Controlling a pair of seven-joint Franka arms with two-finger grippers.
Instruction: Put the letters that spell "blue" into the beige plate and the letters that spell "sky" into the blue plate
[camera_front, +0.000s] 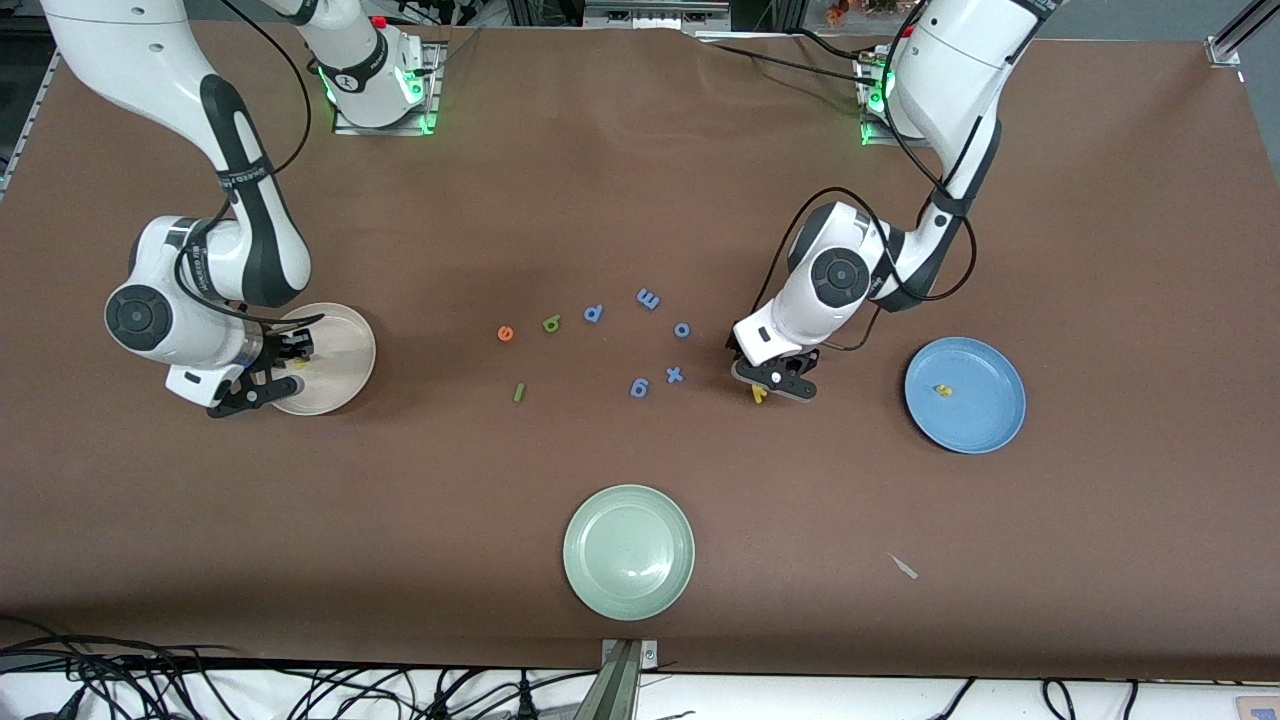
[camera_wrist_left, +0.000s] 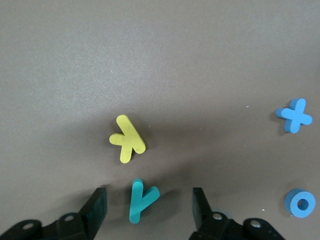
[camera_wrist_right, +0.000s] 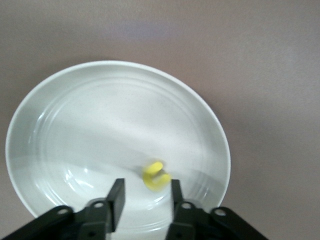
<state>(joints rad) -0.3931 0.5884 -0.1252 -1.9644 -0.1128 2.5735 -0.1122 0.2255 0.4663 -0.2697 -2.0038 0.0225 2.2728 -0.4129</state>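
At frame left, the right end effector (camera_front: 283, 366) hangs spread over the beige plate (camera_front: 350, 335), the yellow "u" (camera_wrist_right: 156, 175) lying free inside. Mid-frame, the left end effector (camera_front: 778, 381) reaches down spread around the teal "y" (camera_wrist_left: 140, 199), its body partly hiding the yellow "k" (camera_wrist_left: 127, 138). The blue plate (camera_front: 985, 420) holds the yellow "s" (camera_front: 941, 390), too small to read.

This place looks like a robotics lab, not a home or a kitchen. Two white robot arms (camera_front: 200, 200) (camera_front: 900, 230) are fixed on metal base plates (camera_front: 385, 110) with green lights, at the edge of a large table (camera_front: 640, 180) covered with a plain brown mat. Black cables (camera_front: 150, 680) lie in loose bundles along the edge nearest to the front camera, and more cables run along the arms. A metal bracket (camera_front: 625, 670) is mounted at this same edge. Pieces of aluminium frame (camera_front: 1235, 35) stand at the corner of the table. The plates (camera_front: 628, 552) and small foam letters (camera_front: 590, 330) lie on the mat like test objects.
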